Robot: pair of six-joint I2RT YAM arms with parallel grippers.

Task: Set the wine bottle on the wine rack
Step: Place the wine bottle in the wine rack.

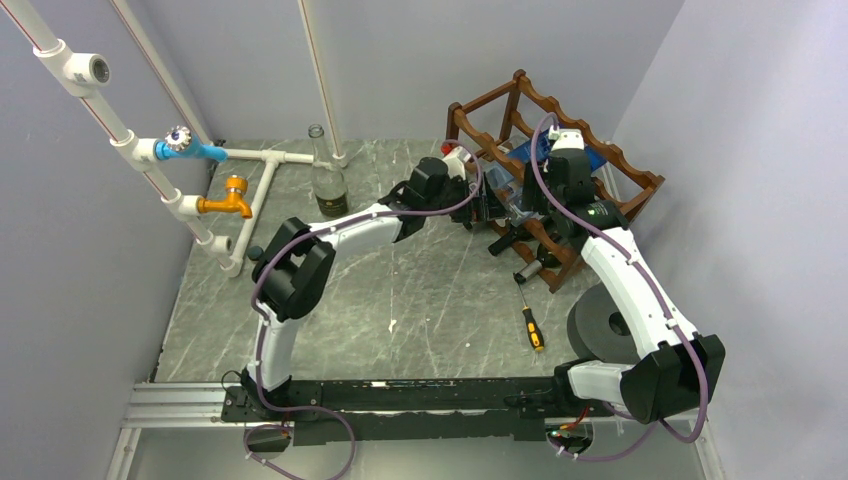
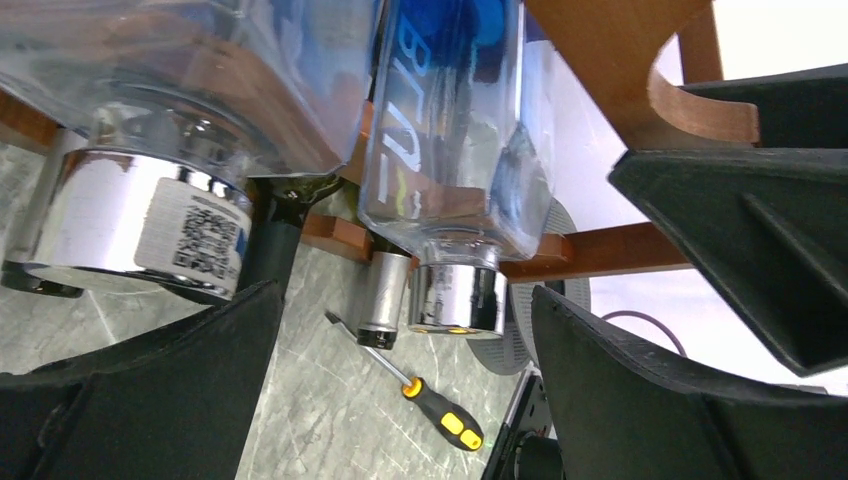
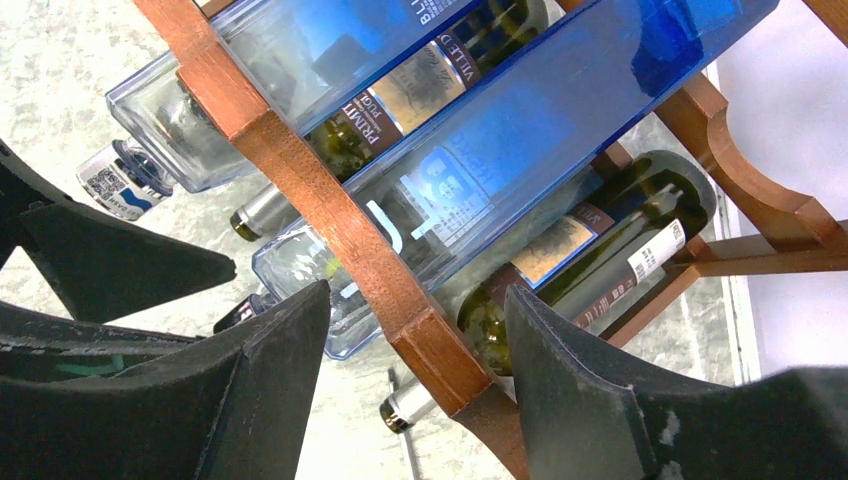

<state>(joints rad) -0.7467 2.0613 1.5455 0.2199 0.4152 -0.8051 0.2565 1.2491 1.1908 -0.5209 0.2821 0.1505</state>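
Note:
The wine rack (image 1: 640, 185) stands at the back right, a dark reddish-brown frame with scalloped rails. A blue-tinted square wine bottle (image 2: 450, 130) with a silver cap (image 2: 457, 298) lies on it, neck toward me. My left gripper (image 2: 405, 300) is open, its fingers wide on either side of that cap and touching nothing. In the right wrist view the same kind of blue bottle (image 3: 560, 110) rests across a rail (image 3: 330, 210). My right gripper (image 3: 417, 290) straddles that rail with its fingers apart and a gap showing on the left side.
A second clear bottle (image 2: 180, 70) lies beside the blue one. Green wine bottles (image 3: 590, 250) fill the lower tier. A black-and-yellow screwdriver (image 1: 533, 328) and a grey tape roll (image 1: 600, 325) lie in front of the rack. A glass bottle (image 1: 327, 180) and white pipes with taps (image 1: 230, 195) stand at the left.

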